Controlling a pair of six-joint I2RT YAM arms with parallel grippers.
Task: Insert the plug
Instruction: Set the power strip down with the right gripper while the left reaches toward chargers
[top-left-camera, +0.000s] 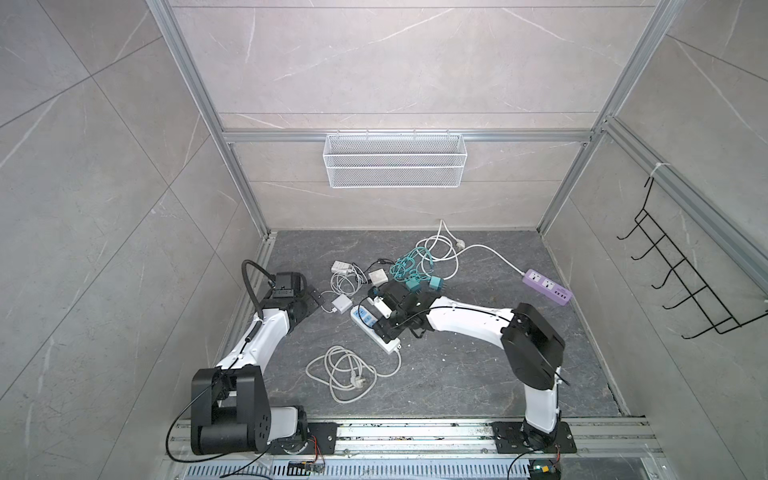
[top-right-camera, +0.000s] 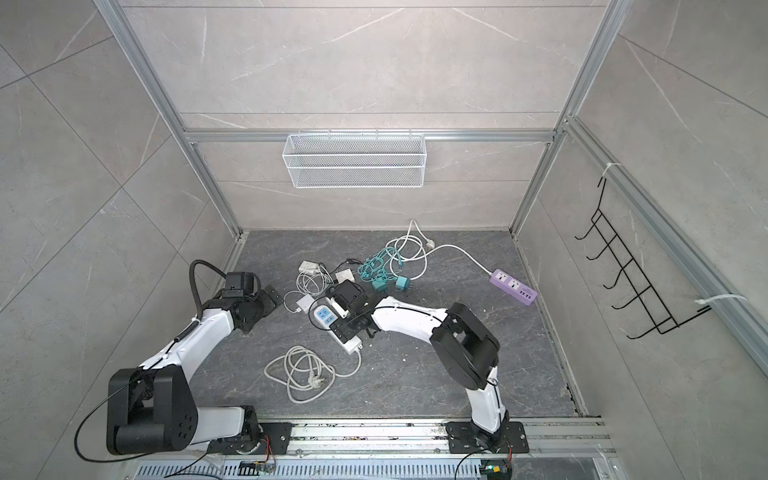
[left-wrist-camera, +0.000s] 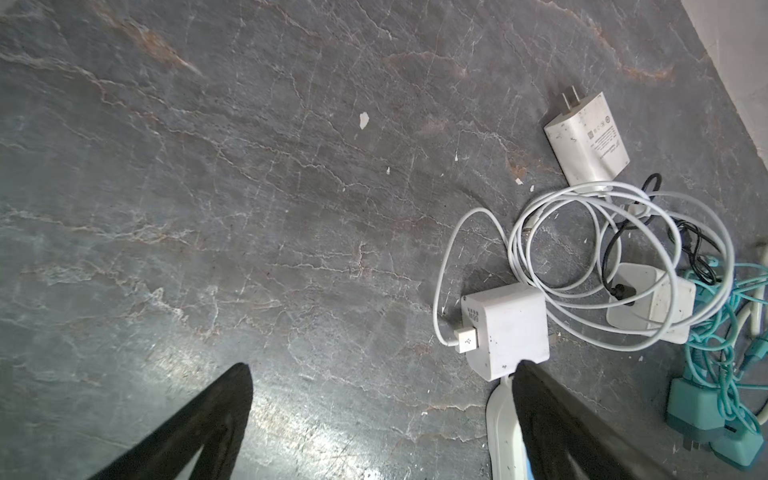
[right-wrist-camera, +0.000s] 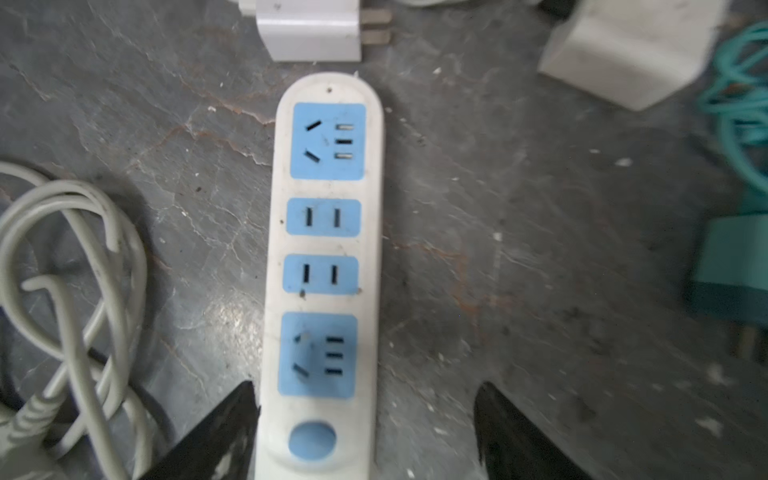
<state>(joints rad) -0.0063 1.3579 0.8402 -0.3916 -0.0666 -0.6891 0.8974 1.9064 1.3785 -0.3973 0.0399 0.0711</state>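
I am reaching over the dark tabletop (top-left-camera: 457, 374), both sets of fingers released and grasping nothing. My right fingers (right-wrist-camera: 232, 419) are straddling the switch end of the white strip (right-wrist-camera: 328, 249), which is running straight ahead from between the tips. One tip is sitting just beside the strip's edge and the other is standing apart from it. A grey cord (right-wrist-camera: 83, 257) is lying coiled off to one side of these fingers. The white plug (right-wrist-camera: 309, 33) is lying on its side just past the strip's far end, its prongs outside every socket. My left fingers (left-wrist-camera: 224, 399) are spreading wide, with that plug just beyond one tip. Teal plugs (right-wrist-camera: 731, 266) are lying further off.
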